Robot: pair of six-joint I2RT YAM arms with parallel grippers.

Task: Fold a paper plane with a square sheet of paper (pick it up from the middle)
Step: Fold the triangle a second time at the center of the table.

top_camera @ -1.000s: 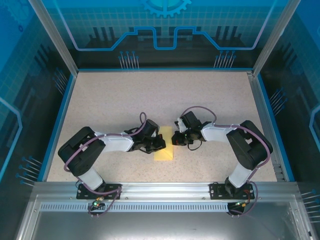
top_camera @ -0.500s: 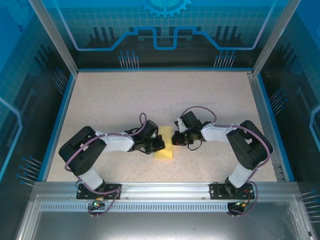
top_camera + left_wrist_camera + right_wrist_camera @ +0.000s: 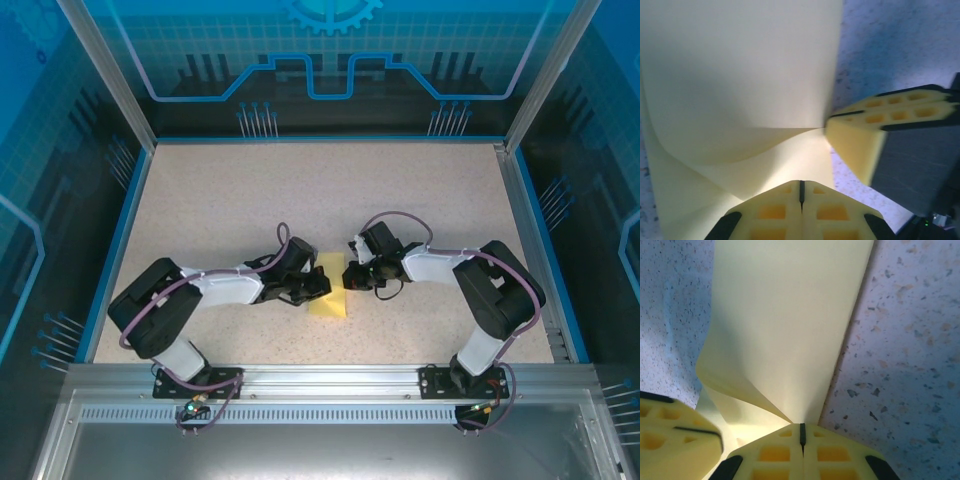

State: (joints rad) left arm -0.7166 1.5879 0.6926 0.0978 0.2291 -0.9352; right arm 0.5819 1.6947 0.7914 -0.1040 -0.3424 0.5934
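The square sheet of paper lies folded into a narrow pale-yellow strip on the table between my two grippers. In the right wrist view one layer of the paper rises and narrows into the closed tips of my right gripper, which is shut on it. My left gripper is shut, its tips against the lower layer of the paper; I cannot tell whether paper is pinched there. The right gripper's fingers hold the lifted flap's edge. From above, left gripper and right gripper face each other across the strip.
The speckled tabletop is bordered by a blue rim and a metal rail at the near edge. Transparent blue walls enclose the back and sides. Both arms' elbows are raised, far out to the sides of the paper.
The left arm's elbow has swung a little down and to the left while its gripper stayed at the paper. The right arm has barely moved.
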